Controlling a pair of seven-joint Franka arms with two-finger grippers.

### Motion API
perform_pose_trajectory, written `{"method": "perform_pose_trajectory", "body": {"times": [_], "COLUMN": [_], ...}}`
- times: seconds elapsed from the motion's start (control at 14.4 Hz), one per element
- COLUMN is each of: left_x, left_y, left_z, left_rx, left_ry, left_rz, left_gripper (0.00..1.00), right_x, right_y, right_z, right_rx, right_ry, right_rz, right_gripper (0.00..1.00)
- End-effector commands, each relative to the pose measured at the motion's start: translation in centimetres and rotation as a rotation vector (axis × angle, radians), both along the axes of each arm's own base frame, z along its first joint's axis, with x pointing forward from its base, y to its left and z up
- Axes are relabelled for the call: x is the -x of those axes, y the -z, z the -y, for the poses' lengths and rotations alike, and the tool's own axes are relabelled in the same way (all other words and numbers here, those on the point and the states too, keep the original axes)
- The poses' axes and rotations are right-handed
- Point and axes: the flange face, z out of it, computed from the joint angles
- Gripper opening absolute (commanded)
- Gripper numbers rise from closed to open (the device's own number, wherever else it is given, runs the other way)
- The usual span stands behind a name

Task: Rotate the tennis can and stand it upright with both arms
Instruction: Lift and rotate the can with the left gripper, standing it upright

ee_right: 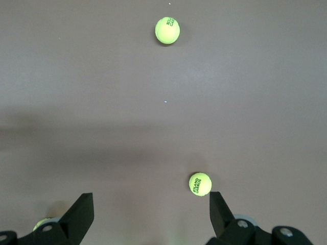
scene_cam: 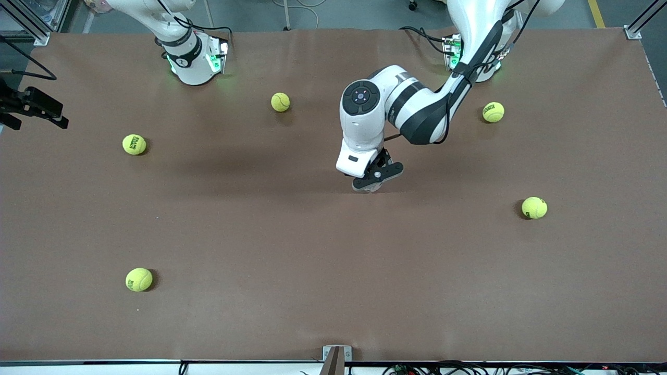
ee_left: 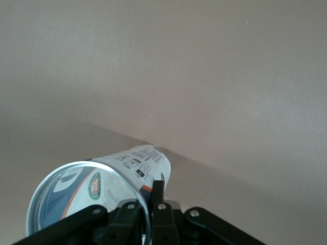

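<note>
The tennis can stands, its upper rim held by the left gripper, on the middle of the tabletop. In the left wrist view the can's silvery open rim sits right at the jaws, which are closed on that rim, one finger lying along the outside of the label, while the body of the can slants away from the gripper toward the brown surface below. From the front view the can is almost wholly hidden under the left arm's wrist, so only a sliver of it shows beneath the gripper. The right gripper waits high over the right arm's end of the tabletop; its jaws stand wide open and hold nothing, with two tennis balls on the surface beneath it. Five balls in all are spread around: two toward the right arm's end, one near the edge where the bases stand, two toward the left arm's end. The middle of the tabletop around the can, and the broad strip along the edge nearest the front camera, lie bare.
</note>
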Motion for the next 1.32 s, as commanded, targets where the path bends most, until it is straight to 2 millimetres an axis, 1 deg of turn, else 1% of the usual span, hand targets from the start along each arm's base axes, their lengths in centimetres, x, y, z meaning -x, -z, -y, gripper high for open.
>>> {"method": "perform_pose_trajectory", "body": {"times": [0.0,0.07,0.21,0.28,0.42,0.49,0.56,0.77,0.84,0.97,1.04,1.18,1.25], "left_x": [-0.2,-0.2,-0.2,-0.3,-1.2,-1.3,-1.5,-2.0,-3.0,-5.2,-6.3,-7.9,-8.6], "left_y": [-1.1,-1.1,-1.2,-1.5,-2.9,-3.8,-5.6,-9.4,-11.0,-14.1,-15.9,-18.6,-19.3], "left_z": [0.0,0.0,0.1,-0.1,-0.4,-0.4,-0.7,-1.5,-2.5,-5.4,-7.7,-11.8,-13.5], "left_rx": [-0.001,0.000,0.008,0.012,0.027,0.031,0.042,0.032,0.036,0.044,0.050,0.049,0.047], "left_ry": [-0.010,-0.009,-0.015,-0.020,-0.032,-0.036,-0.048,-0.056,-0.061,-0.045,-0.015,0.023,0.011], "left_rz": [0.027,0.026,0.022,0.024,0.041,0.049,0.068,0.096,0.118,0.149,0.167,0.189,0.200], "left_gripper": [0.14,0.30,0.49,0.56,0.77,0.98,1.00,1.00,1.00,1.00,1.00,1.00,1.00], "right_x": [0.9,0.9,0.9,0.9,0.9,0.9,1.0,1.0,1.0,1.1,1.1,1.0,1.0], "right_y": [-0.2,-0.2,-0.1,-0.1,-0.1,-0.2,-0.3,-0.3,-0.2,-0.2,-0.2,-0.2,-0.2], "right_z": [0.0,-0.1,-0.3,-0.3,-0.5,-0.4,-0.4,-0.4,-0.4,-0.4,-0.4,-0.4,-0.4], "right_rx": [0.007,0.007,0.007,0.007,0.007,0.007,0.007,0.007,0.007,0.007,0.007,0.007,0.007], "right_ry": [-0.014,-0.016,-0.019,-0.020,-0.023,-0.022,-0.022,-0.022,-0.022,-0.020,-0.020,-0.020,-0.022], "right_rz": [0.006,0.005,0.003,0.002,0.000,0.002,0.003,0.002,0.000,0.000,0.000,0.002,0.002], "right_gripper": [1.00,1.00,1.00,1.00,1.00,1.00,1.00,1.00,1.00,1.00,1.00,1.00,1.00]}}
